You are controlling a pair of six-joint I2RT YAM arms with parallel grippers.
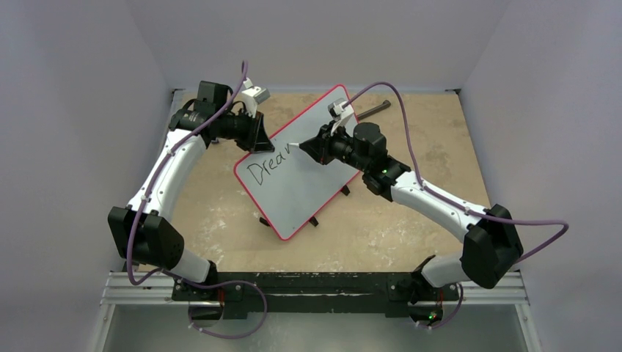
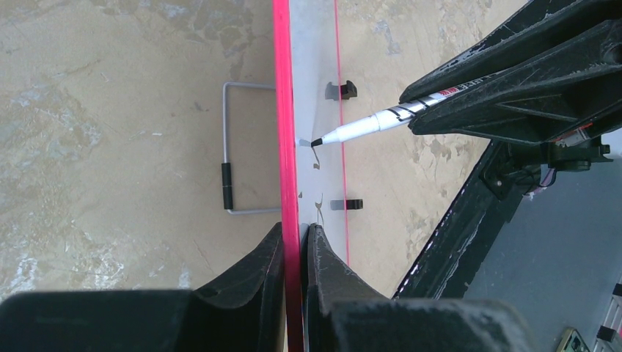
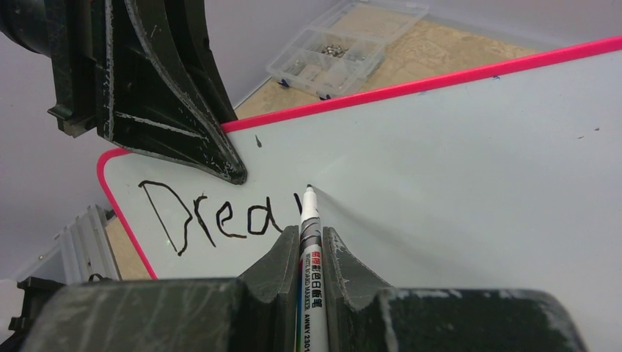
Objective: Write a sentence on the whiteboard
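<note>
**Marker Tip on a Part-Written Board**

The whiteboard (image 1: 293, 198), a smooth, glossy rectangle with a thin red rim and rounded corners, stands tilted at mid-table. In the top view its long axis runs from 1 o'clock to 7 o'clock. The left gripper (image 2: 293, 233), scuffed matte black, is clamped on the red rim at the board's 10 o'clock edge. The right gripper (image 3: 309, 238) reaches in from 3 o'clock and pinches a slim white marker (image 3: 309, 220), whose black tip touches the board. The sentence (image 3: 233, 224) reads "Drea" and the start of a fifth letter in slanted black strokes. Small black clips (image 2: 342, 89) sit along the board's 5 o'clock edge. A clear plastic compartment box (image 3: 345, 48) lies at 11 o'clock on the mottled beige table (image 1: 411, 220).
</note>
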